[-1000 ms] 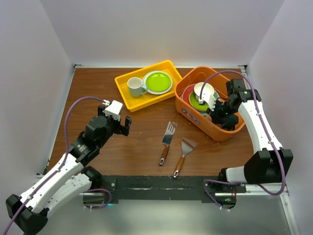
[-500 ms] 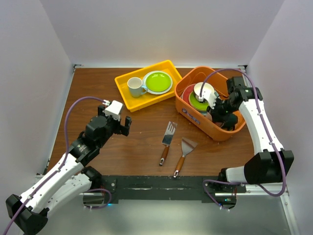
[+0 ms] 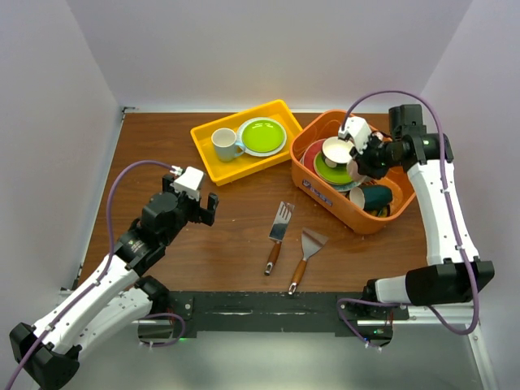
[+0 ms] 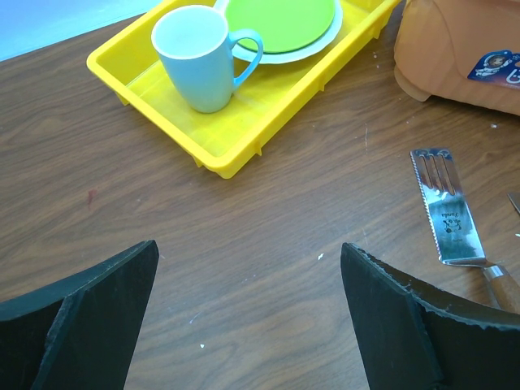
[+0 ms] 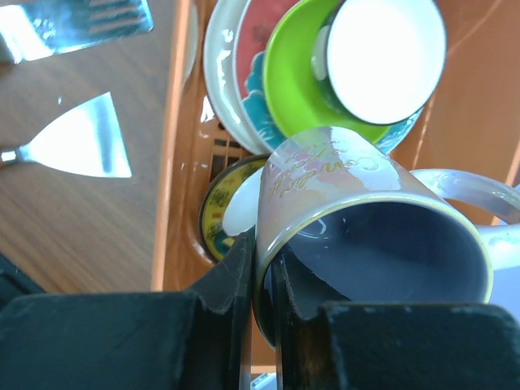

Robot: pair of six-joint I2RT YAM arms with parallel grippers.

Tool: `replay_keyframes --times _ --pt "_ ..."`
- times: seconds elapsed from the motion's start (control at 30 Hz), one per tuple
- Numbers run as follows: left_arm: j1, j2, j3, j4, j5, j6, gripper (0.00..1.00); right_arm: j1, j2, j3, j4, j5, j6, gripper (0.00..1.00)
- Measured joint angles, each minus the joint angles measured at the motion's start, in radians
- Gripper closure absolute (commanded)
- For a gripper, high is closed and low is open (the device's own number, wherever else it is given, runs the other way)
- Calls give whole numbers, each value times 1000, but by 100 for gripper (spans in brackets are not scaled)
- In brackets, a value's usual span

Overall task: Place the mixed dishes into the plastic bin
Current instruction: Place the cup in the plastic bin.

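Right end effector [image 5: 262, 252] is pinching a mug [image 5: 341, 179] rim over the bin [image 5: 175, 122], risking slipping onto plates [image 5: 292, 73]; left end effector [image 4: 248, 301] is gaping.

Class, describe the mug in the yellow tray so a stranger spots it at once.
Find the yellow tray at the far side of the table, left of the orange bin. In it stands the mug: upright, pale, blue-handled, unlike the flat lime green plate beside it.
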Motion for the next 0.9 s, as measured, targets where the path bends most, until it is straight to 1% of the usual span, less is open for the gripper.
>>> replay_keyframes --times 0.23,0.33,0.6,0.73,0.87,0.9 --pt "0 -1 0 0 0 0 0 -2 28 -3 50 70 76 100" --pt "0 -2 0 0 0 0 0 -21 49 -5 85 102 98 100" --pt "0 -2 0 0 0 0 0 -176 166 -27 165 104 116 100" --pt "0 -2 0 0 0 0 0 -200 201 -57 170 95 112 100" --pt "0 -2 0 0 0 0 0 -211 233 -57 172 65 112 96" --pt "0 -2 0 0 1 0 0 -216 245 -57 173 55 112 94"
